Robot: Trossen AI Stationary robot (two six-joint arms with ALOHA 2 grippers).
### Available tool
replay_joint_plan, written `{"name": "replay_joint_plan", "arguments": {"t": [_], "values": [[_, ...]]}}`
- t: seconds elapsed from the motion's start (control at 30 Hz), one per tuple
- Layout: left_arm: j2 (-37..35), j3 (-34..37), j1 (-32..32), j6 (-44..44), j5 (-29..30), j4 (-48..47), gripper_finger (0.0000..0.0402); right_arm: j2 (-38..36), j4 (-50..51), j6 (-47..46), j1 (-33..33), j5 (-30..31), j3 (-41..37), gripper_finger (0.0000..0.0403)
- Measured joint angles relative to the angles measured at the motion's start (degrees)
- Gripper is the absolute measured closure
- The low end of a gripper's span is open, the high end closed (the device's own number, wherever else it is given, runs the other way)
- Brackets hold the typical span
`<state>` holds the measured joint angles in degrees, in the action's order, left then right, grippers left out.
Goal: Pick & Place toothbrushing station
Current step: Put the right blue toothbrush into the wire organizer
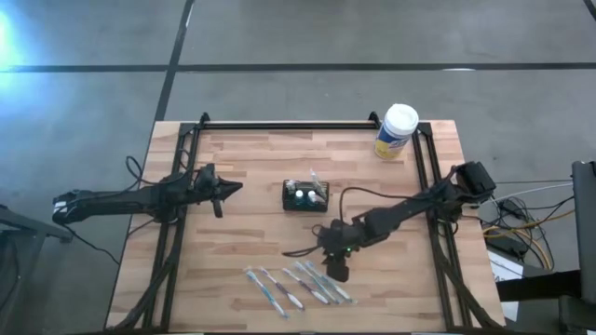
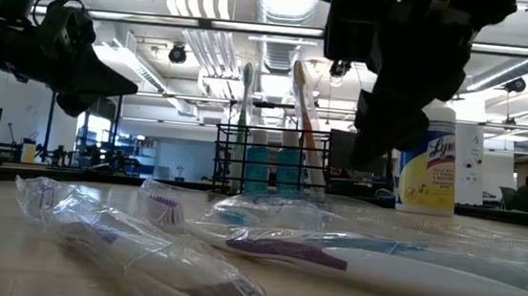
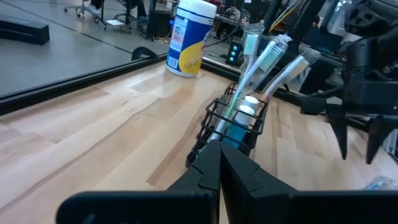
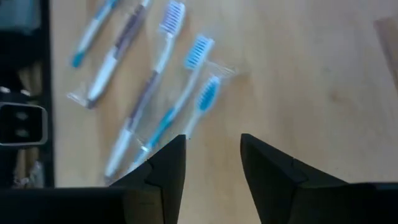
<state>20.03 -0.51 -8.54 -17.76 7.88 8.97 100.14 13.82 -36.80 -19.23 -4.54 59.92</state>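
Right gripper [image 1: 337, 271]: seen in the lower centre of the high view, poised over the row of toothbrushes; fingers parted in the right wrist view, nothing between them
Left gripper [image 1: 227, 188]: parked at the left of centre in the high view, fingers pressed together, nothing held
Risk, pick: the slim toothbrushes in clear crinkled wrappers [image 1: 298, 284] lie close together, some touching; two could be caught at once, or only loose film pinched so that the brush slips out
Risk, descent: the fingers are judged to be offset from any single handle in the right wrist view; a neighbouring brush could be pushed aside
Risk, place: the small black wire-mesh rectangular basket [image 1: 305, 196] is already crowded and looks light; it could be tipped or shifted by an inserted brush
Station position: basket at the centre of the light wooden slatted table [image 1: 251, 242], well apart from the row at the lower centre
Station look: two teal-blue tubes with white caps [image 3: 244, 111] stand inside, with upright brushes [image 3: 261, 59] leaning out
Bystander item: white-lidded yellow-labelled canister [image 1: 396, 131] at the upper right, untouched
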Motion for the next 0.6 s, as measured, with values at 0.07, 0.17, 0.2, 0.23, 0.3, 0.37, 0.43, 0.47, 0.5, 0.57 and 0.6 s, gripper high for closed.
{"name": "replay_joint_plan", "arguments": {"t": [0.07,0.17,0.2,0.23,0.3,0.37,0.43,0.47,0.5,0.57,0.6], "values": [[0.07,0.0,0.0,-0.38,0.0,-0.02,0.0396,0.0,-1.63,-1.0,-0.49,0.03,-0.07,0.0253],[0.51,0.0,0.0,-1.87,0.0,-0.35,0.0396,0.2,-3.36,-4.41,-1.56,1.73,-0.15,0.0256],[0.66,0.0,0.0,-2.08,0.0,-0.67,0.0396,0.34,-3.28,-5.64,-2.01,3.18,-0.16,0.0257],[0.84,0.0,0.0,-2.14,0.0,-1.11,0.0396,0.58,-3.27,-6.59,-2.53,4.6,-0.2,0.0258],[1.19,-0.02,0.0,-2.27,-0.02,-2.38,0.0396,1.06,-3.25,-8.23,-3.46,7.45,-0.24,0.0259],[1.48,-0.02,0.0,-2.62,-0.11,-3.37,0.0396,1.65,-3.29,-10.51,-4.3,9.46,-0.26,0.0259],[1.65,-0.02,0.0,-3.26,-0.38,-4.29,0.0396,2.47,-3.44,-13.22,-5.16,10.67,-0.26,0.0259],[1.72,-0.02,0.0,-3.56,-0.46,-4.48,0.0396,3.03,-3.38,-14.38,-5.56,10.81,-0.26,0.0259],[1.78,-0.02,0.0,-3.91,-0.66,-4.49,0.0396,3.79,-3.75,-15.49,-5.89,10.85,-0.25,0.0259],[1.81,-0.02,0.0,-4.24,-1.6,-4.48,0.0396,5.16,-3.82,-16.98,-6.56,10.95,0.05,0.0259],[1.81,-0.02,0.0,-4.33,-2.0,-4.48,0.0396,5.89,-3.69,-17.35,-6.85,10.95,0.41,0.0259]]}}
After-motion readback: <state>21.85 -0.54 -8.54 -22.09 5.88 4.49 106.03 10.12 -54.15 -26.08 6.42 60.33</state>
